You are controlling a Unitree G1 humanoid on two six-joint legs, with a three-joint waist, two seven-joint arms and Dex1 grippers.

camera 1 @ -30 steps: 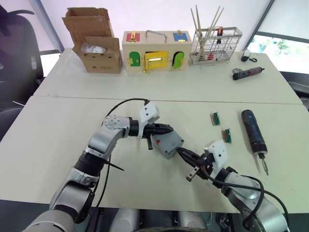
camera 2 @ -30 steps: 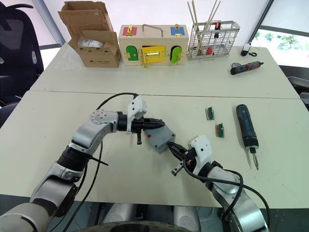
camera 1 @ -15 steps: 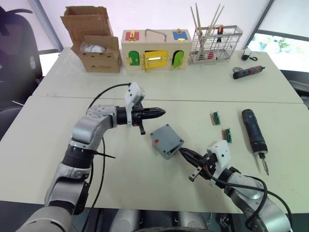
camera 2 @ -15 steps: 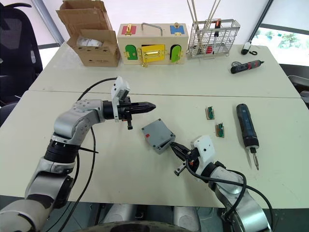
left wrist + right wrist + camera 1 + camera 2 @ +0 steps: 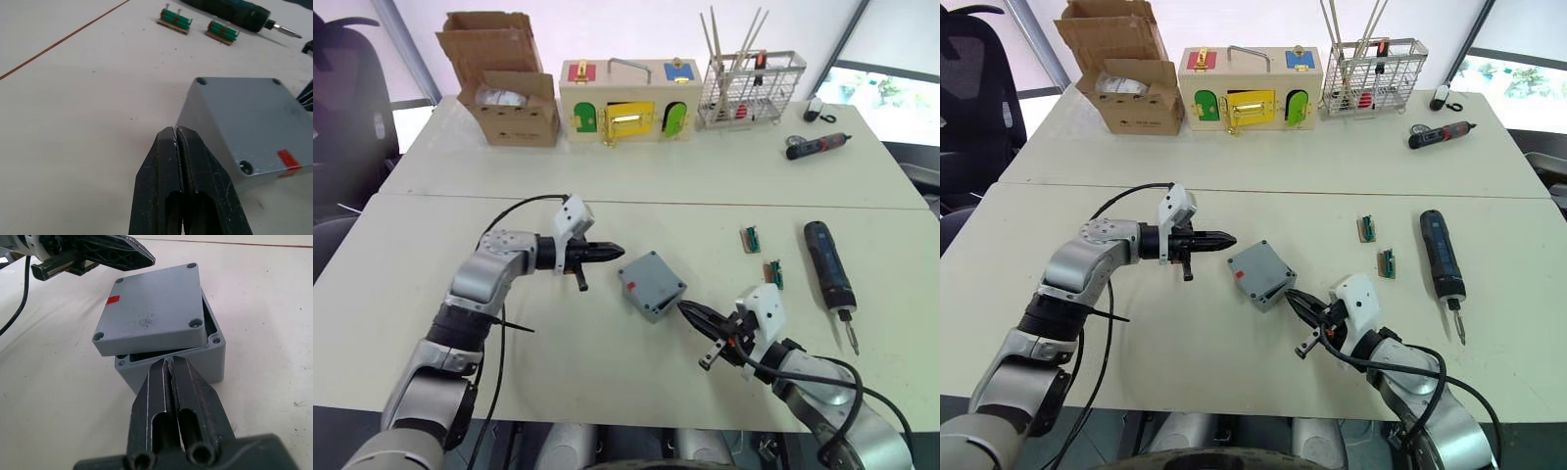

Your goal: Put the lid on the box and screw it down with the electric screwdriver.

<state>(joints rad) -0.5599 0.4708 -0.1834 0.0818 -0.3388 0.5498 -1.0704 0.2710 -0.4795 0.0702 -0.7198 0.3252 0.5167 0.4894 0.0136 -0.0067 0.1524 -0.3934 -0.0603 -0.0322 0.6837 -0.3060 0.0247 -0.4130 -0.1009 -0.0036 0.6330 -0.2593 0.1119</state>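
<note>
The grey lid (image 5: 151, 308), marked with a small red patch, lies on top of the grey box (image 5: 205, 357), twisted and shifted so one corner of the box stays uncovered. Both stand mid-table (image 5: 651, 284). My left gripper (image 5: 615, 253) is shut and empty, a short way to the left of the lid, its tips pointing at it (image 5: 175, 133). From the near right, my right gripper (image 5: 688, 311) is shut too, its tips (image 5: 168, 363) at the box's near rim where the lid leaves it uncovered. The black electric screwdriver (image 5: 827, 266) lies flat on the table to the right.
Two small green terminal pieces (image 5: 750, 240) (image 5: 773, 274) lie between the box and the screwdriver. Along the far table stand a cardboard box (image 5: 504, 83), a wooden box with coloured doors (image 5: 626, 103), a wire basket (image 5: 751, 90) and a smaller black-and-red screwdriver (image 5: 816, 147).
My left gripper has drawn back to the left, away from the lid, which now rests loose and askew on the box. The right gripper has barely moved.
</note>
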